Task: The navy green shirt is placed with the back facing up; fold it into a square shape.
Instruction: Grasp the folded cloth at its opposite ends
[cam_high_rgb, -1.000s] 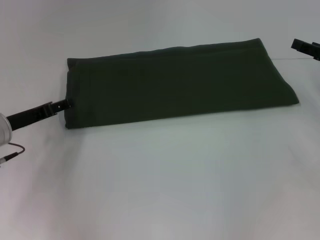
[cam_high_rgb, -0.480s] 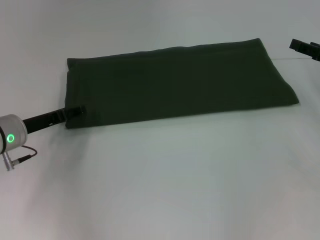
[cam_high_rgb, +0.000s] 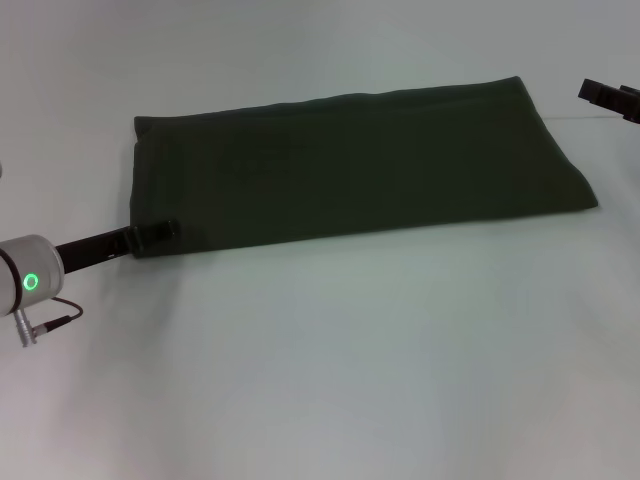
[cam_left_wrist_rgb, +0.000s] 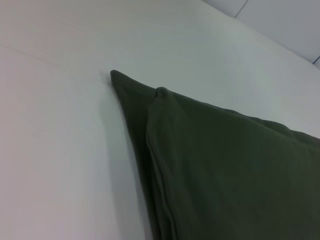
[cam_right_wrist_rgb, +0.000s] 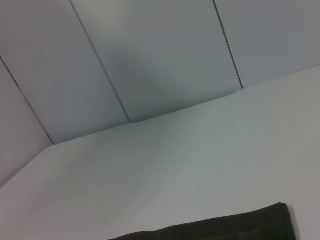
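Shirt (cam_high_rgb: 350, 165): lying in a long folded band on the desk (cam_high_rgb: 350, 370).
Left fingers (cam_high_rgb: 160, 231): touching its near corner; grip unclear.
Right gripper (cam_high_rgb: 610, 97): idling at the far edge; fingers' state unclear.
Risk: grabbing one layer only, undoing the fold.

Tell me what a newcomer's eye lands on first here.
The navy green shirt, already folded into a long dark band, lies across the far half of the white table. The left end effector reaches in low from the left and touches the shirt's near left corner. The right end effector sits parked at the right edge, off the cloth.
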